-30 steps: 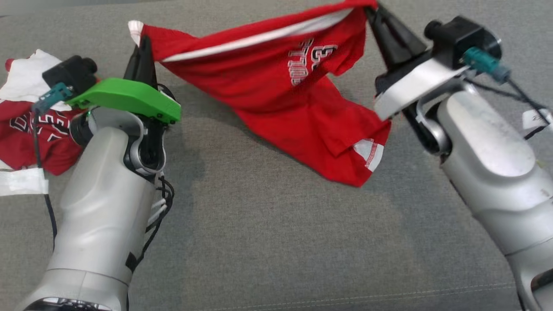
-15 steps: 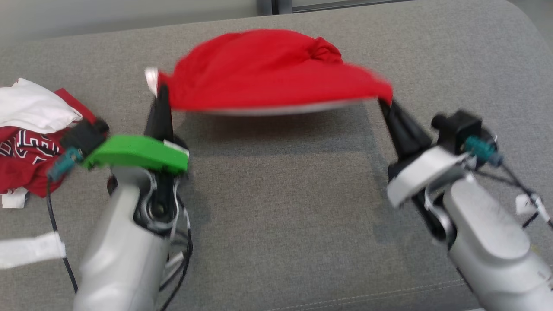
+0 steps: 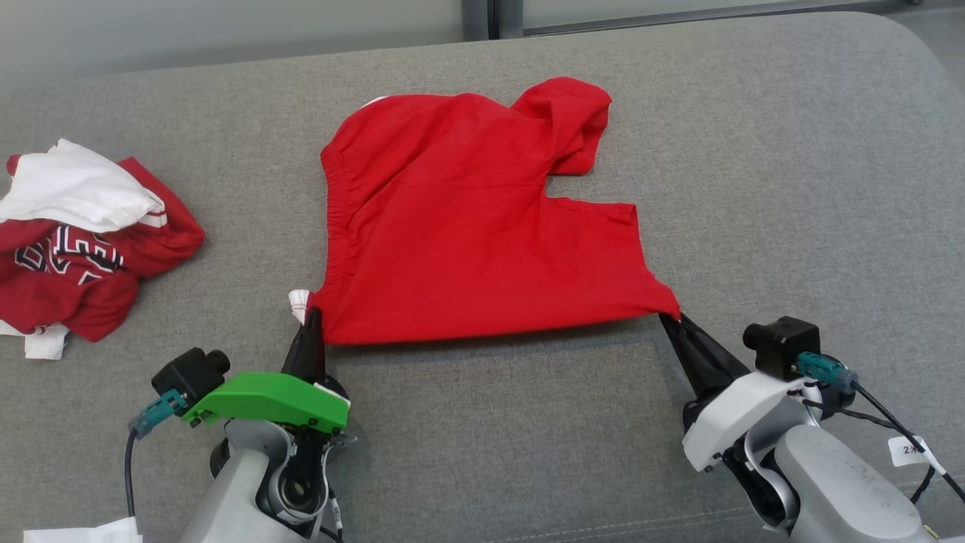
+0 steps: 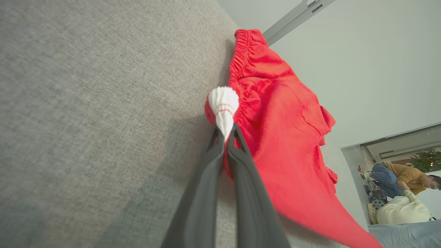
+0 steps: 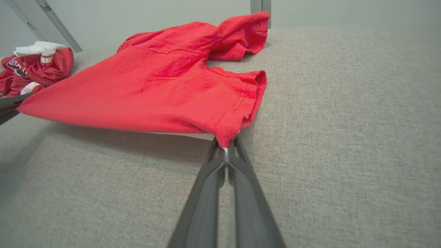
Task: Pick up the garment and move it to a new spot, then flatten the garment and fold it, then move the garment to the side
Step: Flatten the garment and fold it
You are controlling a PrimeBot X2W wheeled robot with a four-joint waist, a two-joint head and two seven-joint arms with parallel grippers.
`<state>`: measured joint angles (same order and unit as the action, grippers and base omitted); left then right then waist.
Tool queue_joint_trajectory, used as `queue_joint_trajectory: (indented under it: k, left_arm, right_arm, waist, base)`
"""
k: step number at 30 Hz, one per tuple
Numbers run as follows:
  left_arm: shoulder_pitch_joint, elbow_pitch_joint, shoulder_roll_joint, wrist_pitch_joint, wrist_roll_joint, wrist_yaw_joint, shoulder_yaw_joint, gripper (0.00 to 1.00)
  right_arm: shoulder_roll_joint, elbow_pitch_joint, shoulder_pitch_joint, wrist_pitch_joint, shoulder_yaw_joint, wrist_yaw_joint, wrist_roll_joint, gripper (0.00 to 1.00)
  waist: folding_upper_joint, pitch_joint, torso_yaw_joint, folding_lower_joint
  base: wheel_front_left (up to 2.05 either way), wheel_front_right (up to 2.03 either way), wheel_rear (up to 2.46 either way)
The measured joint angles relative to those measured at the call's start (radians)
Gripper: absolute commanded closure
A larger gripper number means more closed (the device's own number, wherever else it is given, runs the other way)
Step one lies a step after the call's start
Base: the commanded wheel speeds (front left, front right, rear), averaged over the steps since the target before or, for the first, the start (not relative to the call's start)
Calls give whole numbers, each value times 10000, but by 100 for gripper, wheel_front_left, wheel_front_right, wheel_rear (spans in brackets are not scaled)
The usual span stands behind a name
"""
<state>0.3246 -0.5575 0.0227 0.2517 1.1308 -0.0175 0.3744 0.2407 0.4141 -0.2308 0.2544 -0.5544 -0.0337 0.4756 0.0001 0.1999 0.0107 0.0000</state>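
The left gripper [image 3: 311,317] has its two dark fingers pressed together on one near corner of the red garment [image 3: 467,234]. In the left wrist view a bunched tuft of white trim [image 4: 224,103] sticks out just past the fingertips, with red cloth caught between the fingers below it. The right gripper [image 3: 667,318] is likewise clamped tight on the other near corner. In the right wrist view the red hem is drawn to a point that disappears between its closed tips.

The garment lies spread on the grey couch [image 3: 482,452], about the middle of the seat. Its near edge is stretched fairly straight between the two grippers and raised a little off the couch, with a shadow beneath it. From that edge the cloth runs away from both grippers toward the back of the couch. The gathered waistband [image 3: 335,204] follows the side above the left gripper. On the side nearer the right gripper, one leg lies flat with its hem facing the couch's right end. The other leg [image 3: 573,121] is rumpled and folded over at the far end.

Both grippers sit low over the front part of the couch, well apart, fingers pointing toward its back. A heap of other red and white clothes [image 3: 83,241] rests at the couch's left end, clear of the garment and of the left gripper
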Motion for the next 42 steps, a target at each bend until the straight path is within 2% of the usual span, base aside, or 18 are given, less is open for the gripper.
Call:
queue_joint_trajectory:
  k: [5,7,8,9,10,16,19,22,26,30,42]
  left_arm:
    - [-498,276,4,0,96,-19,52,100]
    - [-656,366,15,0,316,-81,167,61]
    - [-718,387,19,0,355,-86,265,56]
    - [-774,403,23,0,349,-86,362,14]
    - [-825,408,33,0,341,-86,477,0]
    - [-1150,426,117,0,-238,-86,807,0]
    - [-1211,570,447,0,-487,-86,840,0]
    - [-1222,922,1068,0,-1225,-36,1072,0]
    - [-1196,1501,2265,0,-2995,217,1927,0]
    - [-1154,1532,3043,-65,-3885,412,2706,0]
    - [-492,1603,3348,-456,-4512,683,3135,0]
  right_arm:
    - [161,8,9,0,-69,-102,-109,100]
    - [140,8,13,0,-75,-102,-117,100]
    - [134,12,29,0,-75,-105,-117,100]
    - [134,19,55,0,-75,-121,-117,100]
    - [136,36,90,0,-75,-132,-121,100]
    - [146,155,163,0,-84,-186,-272,100]
    - [188,192,164,0,-65,-186,-380,100]
    - [199,209,164,0,-40,-188,-430,100]
    - [222,255,164,0,-25,-221,-456,100]
    - [253,313,164,0,-33,-293,-474,100]
    - [167,441,123,0,-128,-454,-562,100]
  waist:
    - [0,-185,28,0]
    - [0,-205,32,0]
    - [0,-211,34,0]
    - [0,-217,36,0]
    - [0,-225,39,0]
    - [0,-261,86,0]
    - [0,-272,118,0]
    - [0,-282,149,0]
    - [0,-276,188,0]
    - [0,-259,214,0]
    - [0,-287,-75,0]
  base:
    - [0,0,0]
    - [0,0,0]
    - [0,0,0]
    - [0,0,0]
    - [0,0,0]
    - [0,0,0]
    - [0,0,0]
    - [0,0,0]
    - [0,0,0]
    - [0,0,0]
    - [0,0,0]
